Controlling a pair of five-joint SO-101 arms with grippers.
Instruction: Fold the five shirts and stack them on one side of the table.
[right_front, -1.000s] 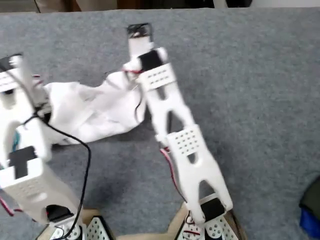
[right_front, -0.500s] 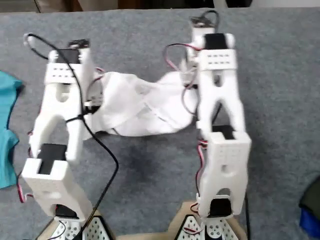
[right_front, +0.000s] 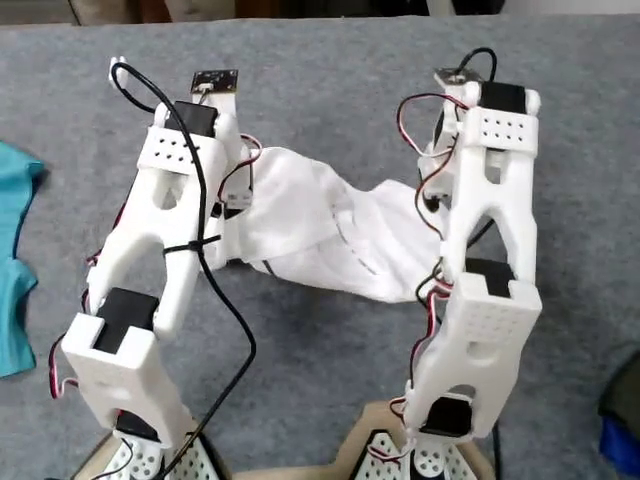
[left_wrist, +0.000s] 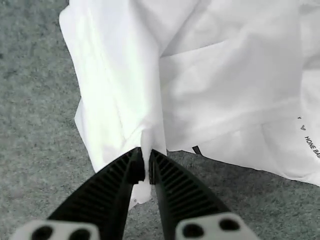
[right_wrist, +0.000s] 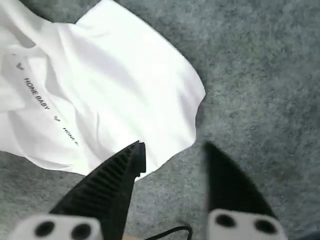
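- Small dark lettering (right_wrist: 36, 94) is running in a short line across the white shirt (right_wrist: 115, 85) in the right wrist view.
- A second short line (right_wrist: 70, 136) is sitting near it.
- Part of such lettering is showing in the left wrist view.

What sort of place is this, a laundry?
Probably a robotics test bench, not a laundry: a left arm and right arm with exposed wires stand at a grey-covered table over a white shirt.

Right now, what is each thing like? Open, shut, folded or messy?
white shirt: crumpled, not folded, lying on the table.
left gripper: shut, pinching the white shirt's edge.
right gripper: open, over the white shirt's other end, holding nothing.
teal shirt: lying unfolded at the table's side.
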